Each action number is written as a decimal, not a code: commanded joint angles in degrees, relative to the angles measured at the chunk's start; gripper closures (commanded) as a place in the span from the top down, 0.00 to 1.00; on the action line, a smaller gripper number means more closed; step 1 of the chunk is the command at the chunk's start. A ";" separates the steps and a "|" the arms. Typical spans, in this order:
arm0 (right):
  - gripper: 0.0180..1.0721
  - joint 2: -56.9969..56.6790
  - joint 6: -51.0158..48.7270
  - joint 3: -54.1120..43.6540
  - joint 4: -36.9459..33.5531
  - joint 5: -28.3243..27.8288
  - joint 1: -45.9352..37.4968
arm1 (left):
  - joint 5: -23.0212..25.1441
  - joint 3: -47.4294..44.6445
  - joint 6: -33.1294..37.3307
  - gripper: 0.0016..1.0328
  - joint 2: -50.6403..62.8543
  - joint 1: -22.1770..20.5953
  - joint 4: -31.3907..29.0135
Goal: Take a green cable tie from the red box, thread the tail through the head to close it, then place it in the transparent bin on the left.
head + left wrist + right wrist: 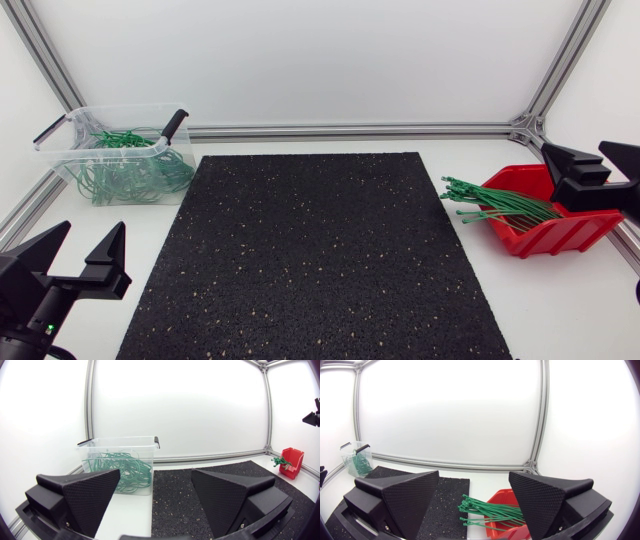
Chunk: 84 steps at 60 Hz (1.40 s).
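Note:
A red box sits at the table's right side, with a bundle of green cable ties sticking out of it over the white table toward the mat. My right gripper hovers open above the box's far right part; in its wrist view the ties and the box lie ahead between the fingers. The transparent bin at the back left holds several closed green ties. My left gripper stands open at the front left, nothing in it; the bin is ahead of it.
A black speckled mat covers the table's middle. Aluminium frame rails run along the back edge and up the corners. The bin has black handles.

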 commanded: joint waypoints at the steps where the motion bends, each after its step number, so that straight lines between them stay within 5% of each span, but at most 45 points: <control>1: 0.96 7.08 -2.21 4.81 -1.60 -6.08 -5.07 | -0.07 -2.44 -1.06 0.96 -0.39 -0.44 -0.60; 10: 0.96 17.10 -4.58 12.37 -6.61 -20.14 -15.26 | -0.07 -2.44 -1.06 0.96 -0.39 -0.44 -0.60; 29: 0.96 34.51 -28.75 25.12 -24.63 -19.18 -14.65 | -0.07 -2.44 -1.06 0.96 -0.39 -0.44 -0.60; 44: 0.96 42.50 -37.63 26.79 -27.27 -11.88 -11.92 | 0.02 -2.35 -1.06 0.96 -0.39 -0.44 -0.60; 54: 0.96 43.47 -43.34 22.22 -25.42 -1.07 -7.44 | 0.02 -2.44 -1.06 0.96 -0.39 -0.35 -0.60; 65: 0.91 36.88 -53.71 6.92 -7.05 5.70 -2.78 | -0.07 -2.35 -1.06 0.96 -0.21 -0.17 -0.69; 84: 0.90 42.59 -61.71 4.99 -7.40 2.01 -3.75 | -0.07 -2.35 -1.06 0.96 -0.21 0.00 -0.78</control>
